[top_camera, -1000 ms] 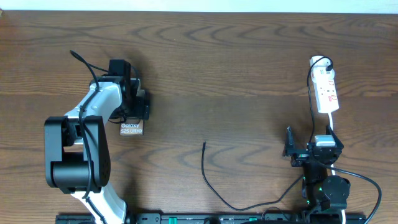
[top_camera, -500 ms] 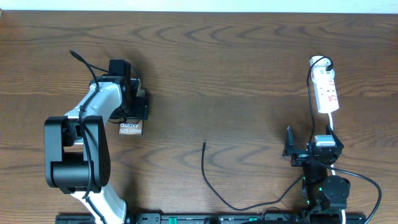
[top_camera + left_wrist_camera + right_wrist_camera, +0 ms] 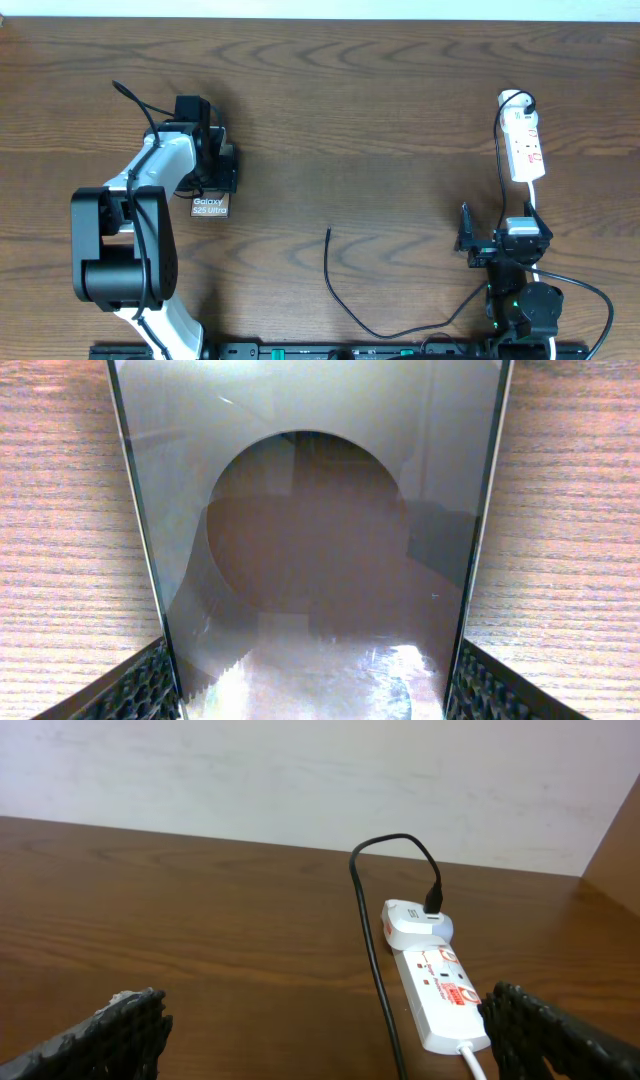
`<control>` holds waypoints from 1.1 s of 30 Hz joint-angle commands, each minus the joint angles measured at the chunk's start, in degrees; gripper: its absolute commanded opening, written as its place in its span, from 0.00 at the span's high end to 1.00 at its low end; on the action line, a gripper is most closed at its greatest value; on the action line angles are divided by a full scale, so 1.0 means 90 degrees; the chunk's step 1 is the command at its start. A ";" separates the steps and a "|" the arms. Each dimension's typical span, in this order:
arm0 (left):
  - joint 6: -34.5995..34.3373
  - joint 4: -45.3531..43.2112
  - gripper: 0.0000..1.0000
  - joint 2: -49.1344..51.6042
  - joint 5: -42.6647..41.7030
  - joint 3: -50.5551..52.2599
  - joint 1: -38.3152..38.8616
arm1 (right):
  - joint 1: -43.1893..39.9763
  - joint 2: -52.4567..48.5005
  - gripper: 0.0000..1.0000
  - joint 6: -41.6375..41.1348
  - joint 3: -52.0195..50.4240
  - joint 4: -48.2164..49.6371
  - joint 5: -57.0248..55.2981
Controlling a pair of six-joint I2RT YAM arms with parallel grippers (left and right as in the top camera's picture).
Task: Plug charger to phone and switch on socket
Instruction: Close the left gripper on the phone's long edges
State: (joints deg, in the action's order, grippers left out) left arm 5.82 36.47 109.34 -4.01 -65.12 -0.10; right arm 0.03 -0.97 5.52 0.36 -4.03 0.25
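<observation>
The left gripper (image 3: 213, 168) was closed on both long edges of the phone (image 3: 211, 207) at the table's (image 3: 400, 100) left, the right gripper (image 3: 325, 1038) stood wide open and empty near the socket (image 3: 525, 148), and the charger (image 3: 335, 292) lay loose mid-table.

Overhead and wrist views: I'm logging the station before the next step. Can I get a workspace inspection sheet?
Surface: brown wooden table.
Job's things: phone face up at left; socket at far right; charger tip lying free mid-table, apart from the phone.
Clutter: nothing seen.
Grippers: left gripper shut on the phone's edges; right gripper open, empty, facing the socket.
Cables: charger runs into a white adapter on the socket; white cord leaves the socket.
Surroundings: pale wall behind the table.
</observation>
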 commanded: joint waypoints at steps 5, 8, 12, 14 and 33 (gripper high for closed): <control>-0.0107 0.0177 0.28 0.0835 -0.0505 0.0755 0.0063 | 0.0044 0.0012 0.01 0.0058 -0.0005 -0.0032 0.0015; -0.0107 0.0180 0.28 0.0835 -0.0505 0.0755 0.0063 | 0.0044 0.0010 0.01 0.0058 -0.0005 -0.0032 0.0015; -0.0107 0.0177 0.32 0.0835 -0.0505 0.0755 0.0063 | 0.0044 0.0012 0.01 0.0058 -0.0005 -0.0032 0.0015; -0.0107 0.0177 0.33 0.0835 -0.0505 0.0755 0.0063 | 0.0044 0.0012 0.01 0.0058 -0.0005 -0.0032 0.0015; -0.0109 0.0151 0.57 0.0835 -0.0508 0.0755 0.0063 | 0.0044 0.0012 0.01 0.0058 -0.0005 -0.0029 0.0015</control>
State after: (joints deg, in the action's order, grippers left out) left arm 5.80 36.47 109.34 -4.03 -65.12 -0.10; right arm 0.03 -0.97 5.50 0.36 -4.05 0.25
